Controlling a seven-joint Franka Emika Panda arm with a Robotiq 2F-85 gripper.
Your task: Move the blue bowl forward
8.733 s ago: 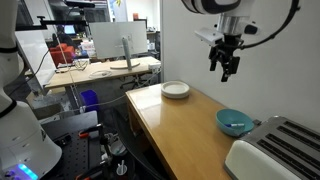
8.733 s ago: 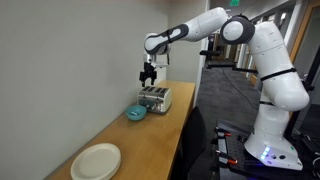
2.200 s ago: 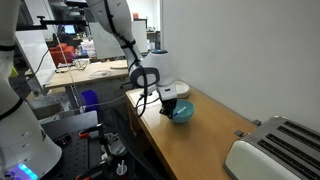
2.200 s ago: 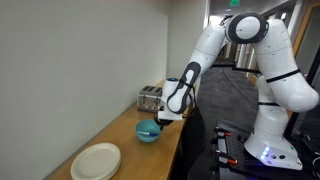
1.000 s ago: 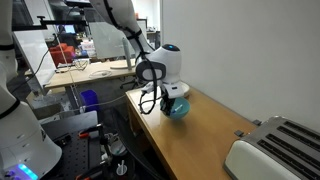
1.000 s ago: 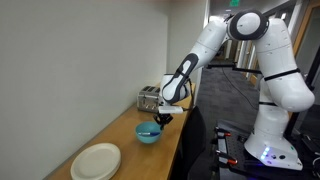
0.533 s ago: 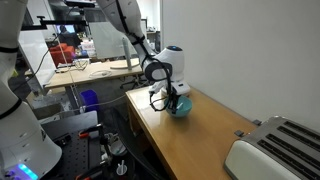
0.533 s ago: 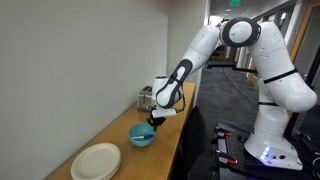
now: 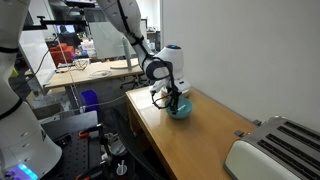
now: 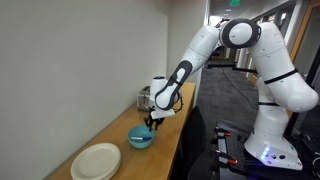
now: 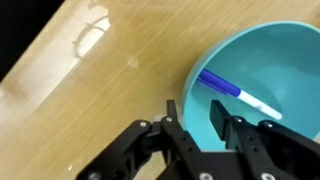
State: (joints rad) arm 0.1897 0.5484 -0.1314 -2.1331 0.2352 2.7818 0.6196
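Observation:
The blue bowl [image 9: 181,108] [image 10: 141,139] rests on the wooden table, a little way from the white plate [image 10: 96,161]. Seen from the wrist, the bowl [image 11: 265,60] fills the upper right and holds a blue-and-white pen [image 11: 238,96]. My gripper [image 11: 197,118] [image 9: 175,103] [image 10: 150,124] straddles the bowl's near rim, one finger outside and one inside. The jaws stand open, with a gap wider than the thin rim between them.
A silver toaster [image 9: 275,150] [image 10: 147,98] stands at one end of the table [image 11: 90,100]. A white wall runs along the table's far side. Beyond the other long edge the floor drops away, with lab benches behind.
Over the last second the bowl slid a short way along the table toward the plate with the gripper. The jaws have since parted from the rim.

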